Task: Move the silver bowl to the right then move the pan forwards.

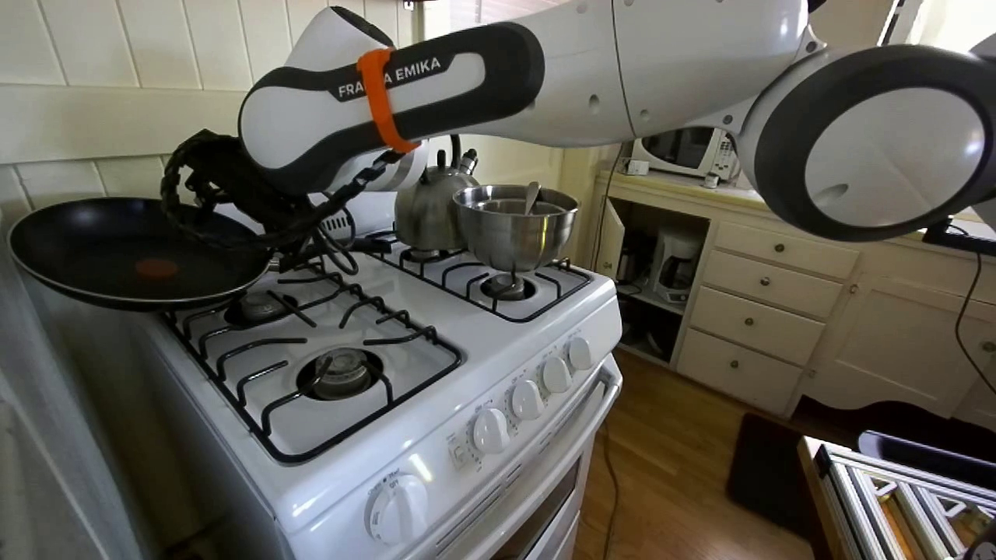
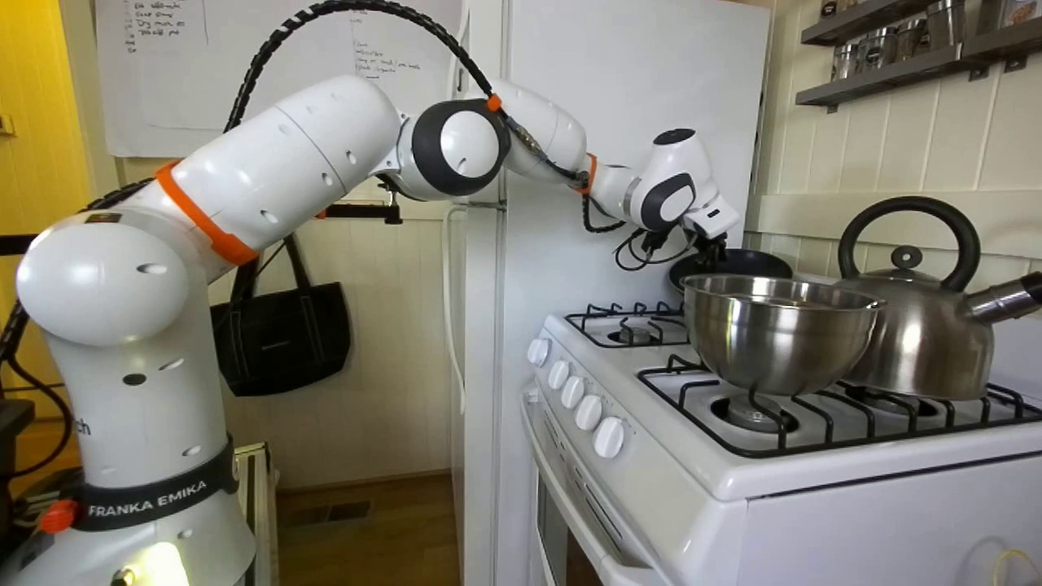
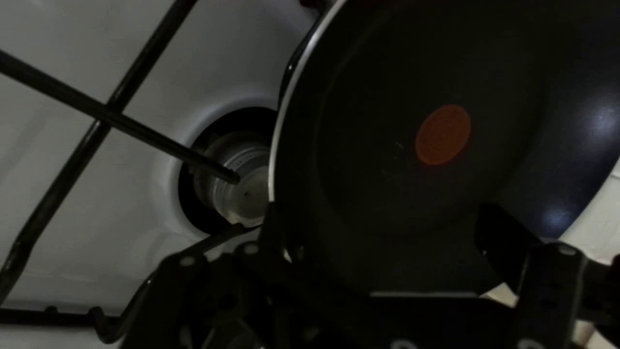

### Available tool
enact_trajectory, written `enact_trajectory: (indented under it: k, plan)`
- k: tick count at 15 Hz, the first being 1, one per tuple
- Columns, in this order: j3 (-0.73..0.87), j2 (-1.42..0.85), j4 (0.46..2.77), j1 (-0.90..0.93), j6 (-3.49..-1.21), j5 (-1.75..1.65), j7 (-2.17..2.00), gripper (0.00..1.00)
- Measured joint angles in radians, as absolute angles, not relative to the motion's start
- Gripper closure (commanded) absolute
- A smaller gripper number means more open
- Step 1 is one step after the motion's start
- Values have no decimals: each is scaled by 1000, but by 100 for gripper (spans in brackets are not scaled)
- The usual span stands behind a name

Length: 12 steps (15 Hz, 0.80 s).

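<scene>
Kitchen, seen remotely: I note a gas stove (image 1: 484, 327) lower left, microwave (image 1: 685, 152) upper right in an exterior view; jars (image 2: 882, 50) on wall shelves (image 2: 887, 80), upper right in an exterior view.

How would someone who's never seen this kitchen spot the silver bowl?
Find the white stove. On a front burner, in front of the steel kettle, sits the deep, shiny silver bowl. Unlike the kettle and the black frying pan, it shows no handle of its own, and a utensil leans inside it.

The wrist view is dim (bluish glints mark the pan (image 3: 402, 169)).
</scene>
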State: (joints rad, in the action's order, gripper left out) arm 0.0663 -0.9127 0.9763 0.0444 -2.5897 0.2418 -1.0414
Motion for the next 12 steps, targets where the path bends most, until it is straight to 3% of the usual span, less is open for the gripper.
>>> enact_trajectory:
  k: [12]
  plan:
    - [116, -976, 958, 49, -2566, 210, -1114, 0]
